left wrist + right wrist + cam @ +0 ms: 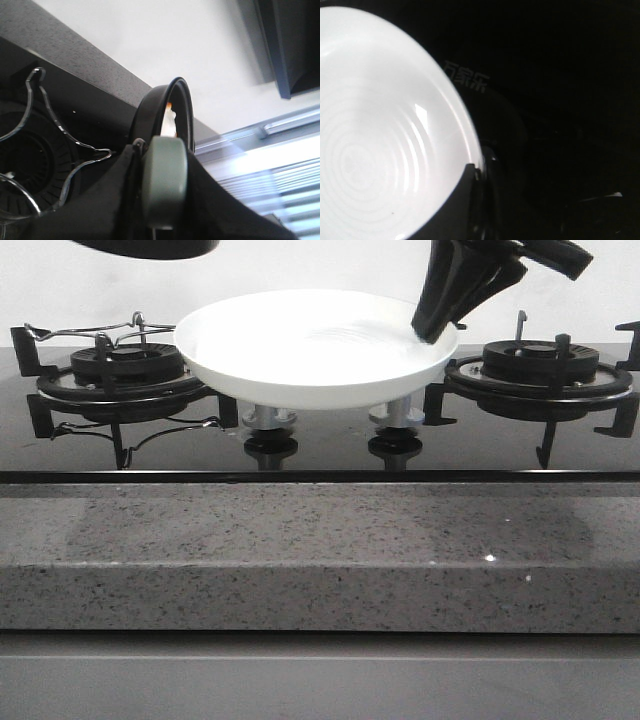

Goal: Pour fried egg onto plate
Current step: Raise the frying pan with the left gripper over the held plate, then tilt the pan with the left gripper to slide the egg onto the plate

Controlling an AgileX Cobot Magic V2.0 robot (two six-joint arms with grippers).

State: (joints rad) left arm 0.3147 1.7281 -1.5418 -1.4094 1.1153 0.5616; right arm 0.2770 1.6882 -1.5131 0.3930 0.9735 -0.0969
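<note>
Granite-patterned counter edge [320,550] runs across the front view nearest the camera, one slab, with the black glass hob [320,445] behind it. Two burners are counted on the hob: one left burner [110,375] and one right burner [540,365], each under a black pan support. Two control knobs [270,435] sit between the burners, below the plate. One plate [315,345], white and empty, is held clear above the hob between the two burners. The right gripper [440,325] is clamped on the plate's right rim; in the right wrist view one dark finger [455,210] overlaps that rim [465,125]. One black frying pan [165,112] appears in the left wrist view, tipped steeply on edge, its grey-green handle [162,182] running into the left gripper. The left gripper's jaws are closed on the handle. One fried egg [170,120] shows inside the tilted pan, only a white sliver with an orange fleck visible.
</note>
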